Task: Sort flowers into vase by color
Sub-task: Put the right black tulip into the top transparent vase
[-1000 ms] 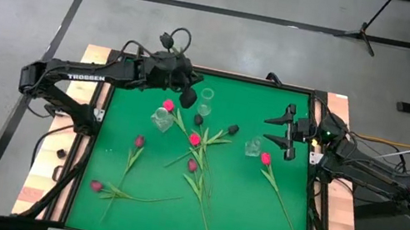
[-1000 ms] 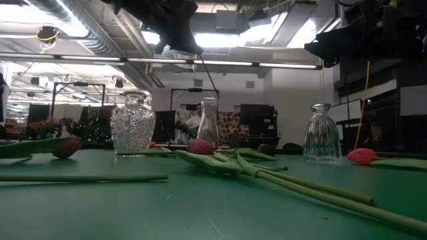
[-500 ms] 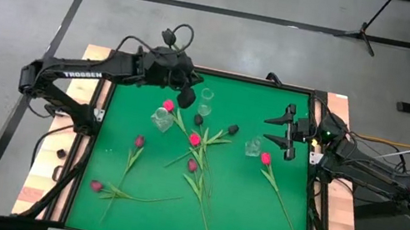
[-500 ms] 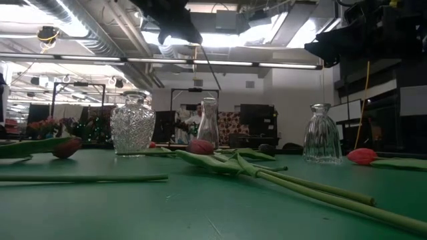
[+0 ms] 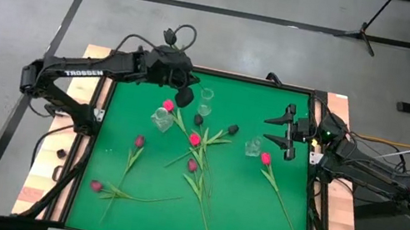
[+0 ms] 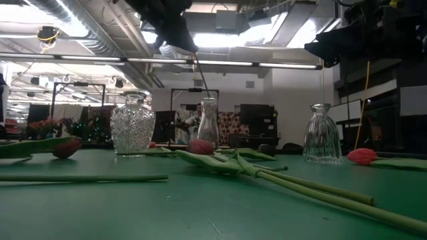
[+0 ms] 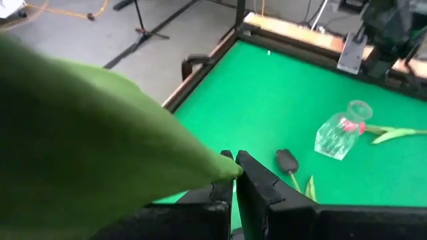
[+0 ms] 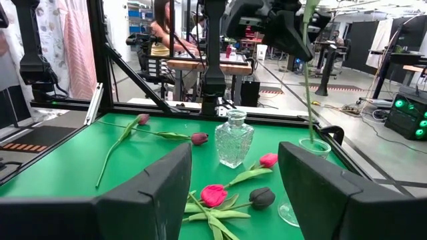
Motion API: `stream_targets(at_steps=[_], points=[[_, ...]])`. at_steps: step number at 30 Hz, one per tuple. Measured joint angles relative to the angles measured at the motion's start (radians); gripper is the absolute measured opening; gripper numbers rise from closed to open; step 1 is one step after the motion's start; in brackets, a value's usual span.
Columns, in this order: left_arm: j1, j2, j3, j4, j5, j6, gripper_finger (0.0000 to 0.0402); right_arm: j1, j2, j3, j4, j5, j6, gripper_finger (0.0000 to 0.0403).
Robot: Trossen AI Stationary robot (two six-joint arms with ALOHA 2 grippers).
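Flowers, 9 total: 8 on the table [image 5: 238,214], 1 held.

- Held flower [image 8: 307,80]: clamped in left tool [image 7: 233,157], which is shut tight on stem and leaf [image 7: 100,133]. Long axis near upright, slight tilt. Lower end points down and meets the mouth of the slim vase [image 8: 312,148] at the far-centre of the table. Head colour can't tell.
- Bright pink, 3 pcs:
  - 1 head [image 5: 168,106] just beside the cut-glass vase [image 5: 162,119], stem running toward table centre.
  - 1 at centre [image 5: 195,139].
  - 1 on the right [image 5: 265,158], head toward far side, stem slanting to the near-right corner.
- Dull magenta, 3 pcs:
  - 1 left of centre [image 5: 139,141], stem pointing near-left.
  - 1 at centre [image 5: 193,164], long stem running to the near edge.
  - 1 near-left [image 5: 96,185], lying approx. crosswise, head to the left.
- Near-black, 2 pcs: heads [image 5: 198,119] and [image 5: 232,128], between slim vase and centre cluster. Stems angle into the cluster, which overlaps.

Vases, 3 pcs, clear glass, all upright: cut-glass (left), slim (far-centre), bell-shaped [image 5: 253,146] (right). Well apart from each other.

Right tool [image 5: 290,134]: over the table's right edge near the bell-shaped vase. Fingers [image 8: 147,193] wide apart, holding nothing.
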Motion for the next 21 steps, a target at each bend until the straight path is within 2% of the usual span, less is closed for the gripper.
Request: stream_targets(at_steps=[9,15,21], points=[[0.012,0.124,-0.001,0.025,0.020,0.009,0.0005,0.000,0.000,0.000,0.000,0.000,0.001,0.0225],[0.024,0.156,-0.002,0.050,0.021,0.011,0.0007,0.000,0.000,0.000,-0.012,0.000,0.021,0.0225],[0.005,0.152,-0.002,0.061,-0.010,0.060,0.0044,0.000,0.000,0.000,-0.029,0.000,0.022,0.0225]])
